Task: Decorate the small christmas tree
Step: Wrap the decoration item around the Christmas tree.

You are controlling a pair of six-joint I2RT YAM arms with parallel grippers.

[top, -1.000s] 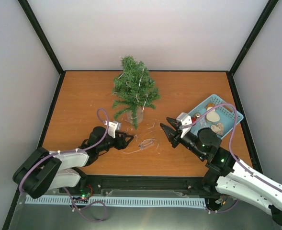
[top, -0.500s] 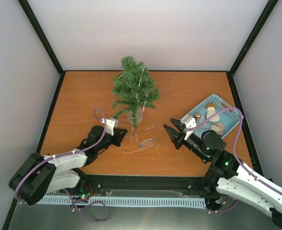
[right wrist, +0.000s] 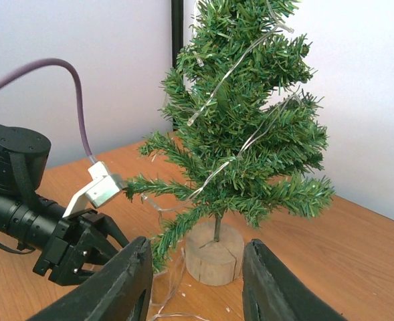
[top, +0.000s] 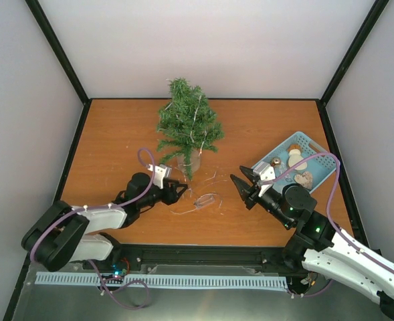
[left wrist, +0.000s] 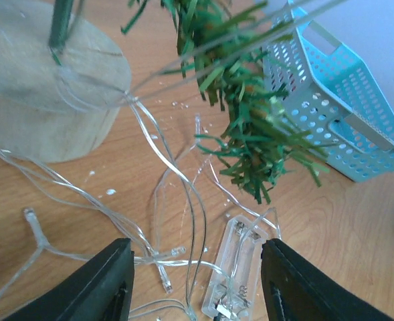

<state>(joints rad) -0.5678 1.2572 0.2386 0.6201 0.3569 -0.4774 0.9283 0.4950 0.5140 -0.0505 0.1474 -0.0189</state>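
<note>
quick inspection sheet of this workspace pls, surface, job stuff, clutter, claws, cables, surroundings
surface: wooden table, small white flecks near the tree base
job's things: small tree upright on a wood-disc base, light string wound through it; loose wire and a clear battery box lie in front
clutter: blue basket at the right side, holding ornaments
grippers: left claw open, low over the loose wire; right claw open, empty, facing the tree
cables: purple cable looped on the left arm, another on the right
surroundings: pale walls, black corner posts
</note>
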